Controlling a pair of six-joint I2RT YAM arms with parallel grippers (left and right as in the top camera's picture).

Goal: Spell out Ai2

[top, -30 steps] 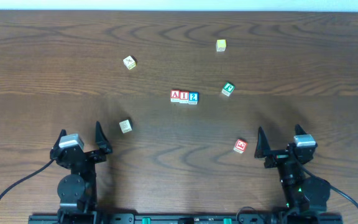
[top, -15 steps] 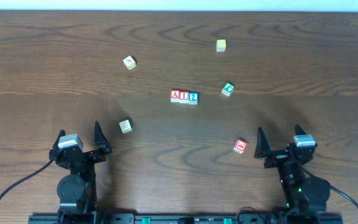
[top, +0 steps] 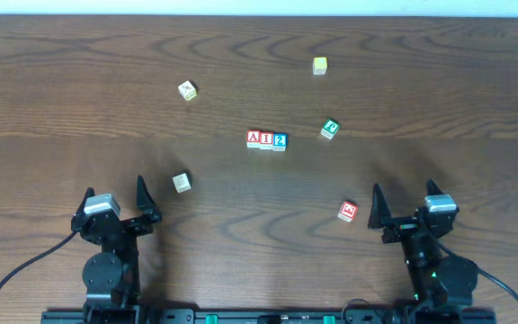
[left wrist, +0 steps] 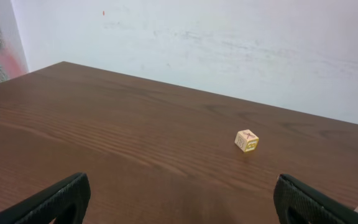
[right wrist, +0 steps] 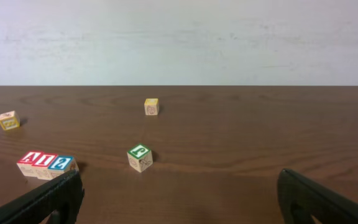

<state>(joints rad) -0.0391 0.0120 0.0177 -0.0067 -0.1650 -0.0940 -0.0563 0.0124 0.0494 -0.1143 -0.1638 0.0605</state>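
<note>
Three blocks stand in a touching row at the table's middle: a red A (top: 254, 139), a red I (top: 266, 139) and a blue 2 (top: 280, 140). The row also shows at the left of the right wrist view: A (right wrist: 30, 158), I (right wrist: 45, 160), 2 (right wrist: 61, 163). My left gripper (top: 116, 200) is open and empty near the front left edge; its fingers frame bare table in the left wrist view (left wrist: 182, 208). My right gripper (top: 406, 202) is open and empty near the front right edge, and in the right wrist view (right wrist: 179, 205) nothing lies between its fingers.
Loose blocks lie around the row: a green one (top: 330, 129) (right wrist: 140, 157) to its right, a yellow one (top: 319, 65) (right wrist: 151, 106) at the back, a cream one (top: 187, 90) (left wrist: 247, 141) at the back left, another cream one (top: 182, 183), and a red one (top: 347, 211) beside my right gripper.
</note>
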